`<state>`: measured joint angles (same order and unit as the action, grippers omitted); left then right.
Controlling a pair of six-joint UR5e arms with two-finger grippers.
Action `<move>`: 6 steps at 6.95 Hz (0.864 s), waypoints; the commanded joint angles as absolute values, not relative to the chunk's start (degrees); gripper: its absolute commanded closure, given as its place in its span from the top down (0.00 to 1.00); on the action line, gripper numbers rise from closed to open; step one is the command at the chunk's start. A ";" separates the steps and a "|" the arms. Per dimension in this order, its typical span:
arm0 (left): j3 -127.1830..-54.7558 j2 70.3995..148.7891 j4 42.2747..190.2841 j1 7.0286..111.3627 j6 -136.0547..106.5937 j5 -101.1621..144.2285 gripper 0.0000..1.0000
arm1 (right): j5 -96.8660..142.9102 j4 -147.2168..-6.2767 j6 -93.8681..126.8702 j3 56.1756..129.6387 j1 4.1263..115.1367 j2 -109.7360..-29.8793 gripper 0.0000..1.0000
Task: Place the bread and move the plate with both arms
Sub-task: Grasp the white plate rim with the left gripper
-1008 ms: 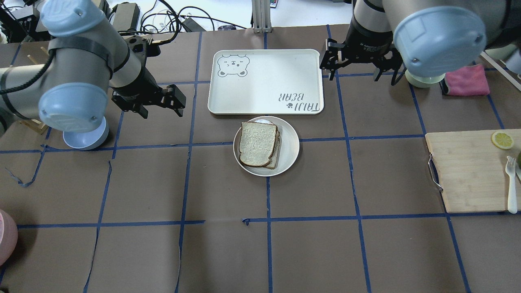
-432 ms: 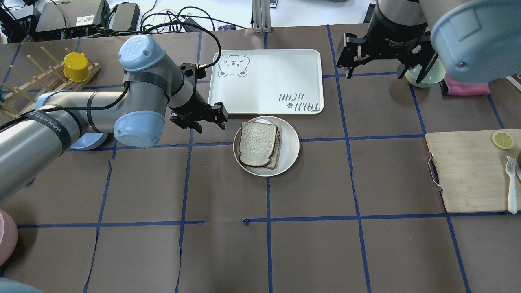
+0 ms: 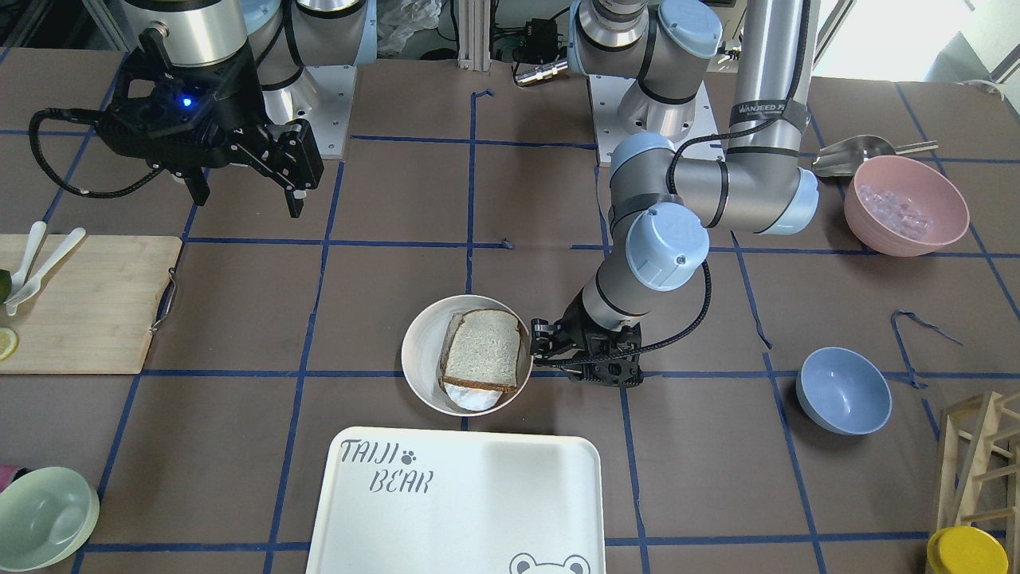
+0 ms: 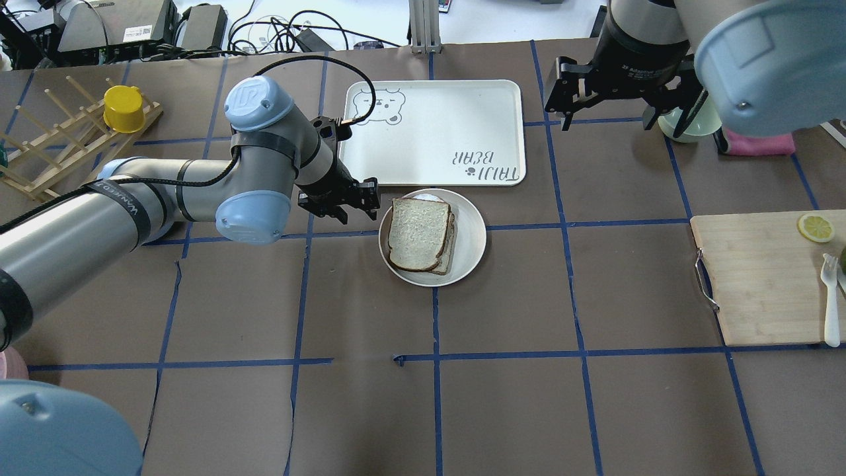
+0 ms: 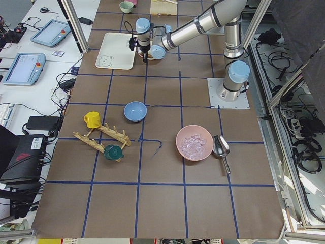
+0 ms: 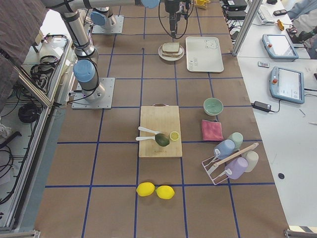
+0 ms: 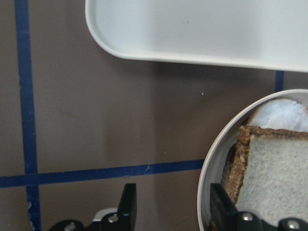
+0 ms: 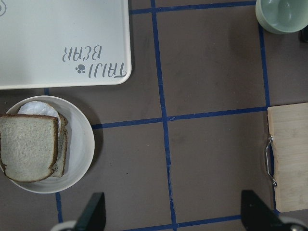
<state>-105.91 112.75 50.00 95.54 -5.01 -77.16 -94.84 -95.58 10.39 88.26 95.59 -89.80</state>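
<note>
1 arm is nearer: the left end effector [image 4: 362, 206], released, is poised astride the left rim of the plate [image 4: 470, 238], mid-frame on the bench [image 4: 529, 396], with the bread [image 4: 418, 233] laid inside. The right end effector [image 4: 624, 111], also released, is held well apart, upper right.

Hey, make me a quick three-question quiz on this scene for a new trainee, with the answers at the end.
1. True or false: the right tool touches the plate.
2. What lies under the bread? A: another slice. B: a lemon slice. C: nothing but the plate.
3. Fill in: the fingers of the ____ tool stand on either side of the plate's rim.
Key: 1 false, it hangs open, well away from the plate. 2 A. 3 left; the left tool is open, with one finger outside the rim and one inside.
</note>
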 commanded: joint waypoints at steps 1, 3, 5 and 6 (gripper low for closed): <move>-105.91 114.95 47.65 97.03 -5.18 -77.08 0.61 | -94.92 -95.89 10.37 88.33 95.54 -89.74 1.00; -105.91 116.45 47.72 97.73 -5.18 -77.17 0.61 | -95.18 -95.36 10.37 88.33 95.71 -89.82 1.00; -105.91 116.81 47.20 98.00 -5.19 -77.17 0.61 | -99.05 -95.28 9.50 87.37 95.89 -90.17 1.00; -105.91 116.81 47.20 98.00 -5.19 -77.08 0.48 | -98.36 -95.62 5.92 87.02 95.71 -90.00 1.00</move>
<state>-105.91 116.72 47.30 97.95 -5.18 -77.15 -98.39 -95.41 8.88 87.59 95.84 -90.04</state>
